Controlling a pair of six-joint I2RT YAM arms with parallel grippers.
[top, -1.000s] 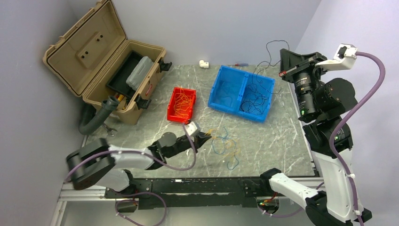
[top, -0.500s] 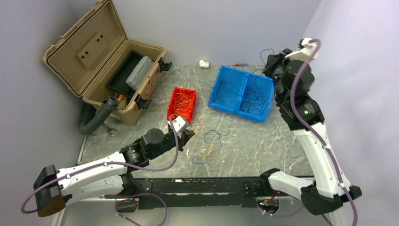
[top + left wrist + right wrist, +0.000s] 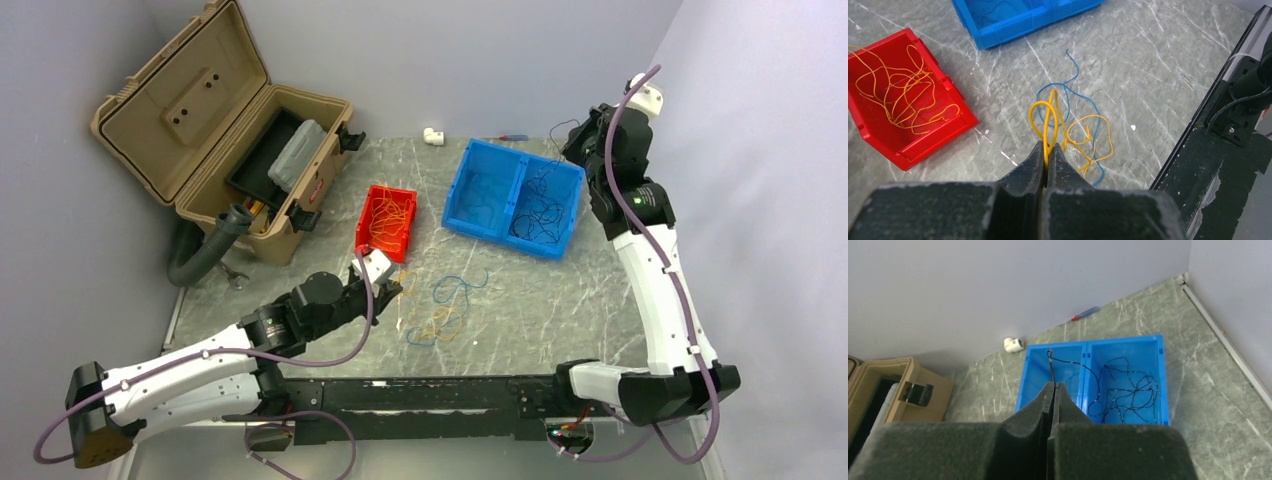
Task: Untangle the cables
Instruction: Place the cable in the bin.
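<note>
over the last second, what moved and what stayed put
The left gripper, jaws shut on a yellow cable, dragged the tangle leftward toward the red bin. The right gripper, pinching a black cable, lowered toward the blue bin. Bins and toolbox stayed.

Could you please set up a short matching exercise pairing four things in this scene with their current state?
Things:
1. left gripper
2. right gripper
3. red bin
4. tan toolbox

States:
a. lid open
b. jaws shut on a black wire
c. jaws shut on a yellow wire
d. holds loose orange wires

Pairs: 1-c, 2-b, 3-d, 4-a
</note>
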